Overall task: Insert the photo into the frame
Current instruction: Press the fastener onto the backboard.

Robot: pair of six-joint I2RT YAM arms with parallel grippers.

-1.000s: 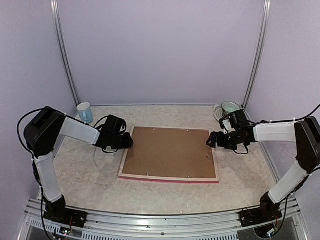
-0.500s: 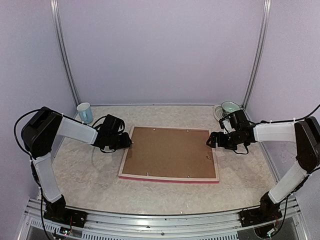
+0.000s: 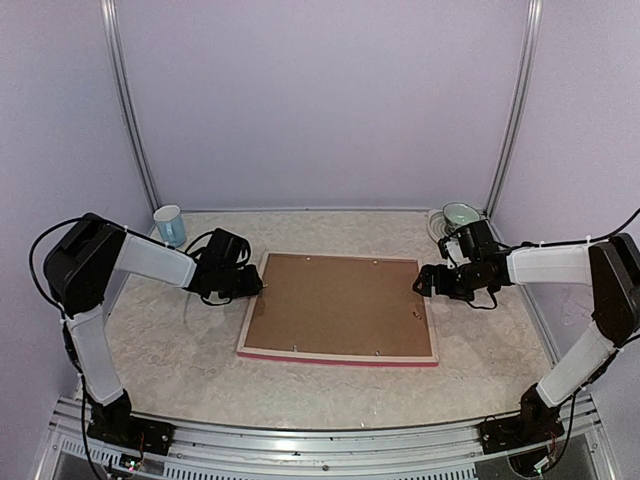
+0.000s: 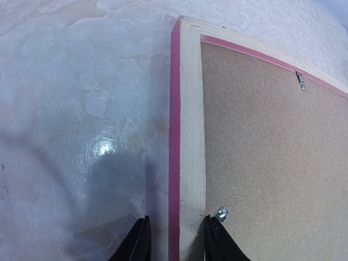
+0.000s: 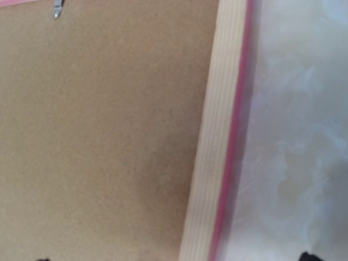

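Note:
The frame (image 3: 338, 357) lies face down in the middle of the table, pale wood back up and pink edge showing. A plain brown backing board (image 3: 340, 305) fills it, so the photo is hidden. My left gripper (image 3: 256, 287) is at the frame's left rail. In the left wrist view it (image 4: 176, 242) is open, its fingers on either side of the rail (image 4: 187, 136). My right gripper (image 3: 422, 280) is at the right rail. In the right wrist view it (image 5: 173, 258) is wide open over the rail (image 5: 215, 141), with only its tips showing at the bottom edge.
A light blue cup (image 3: 170, 225) stands at the back left. A green bowl on a white plate (image 3: 458, 215) sits at the back right, close behind my right arm. Small metal tabs (image 4: 221, 213) hold the backing board.
My left gripper has drawn back slightly to the left along the table. The right arm and the frame have not moved.

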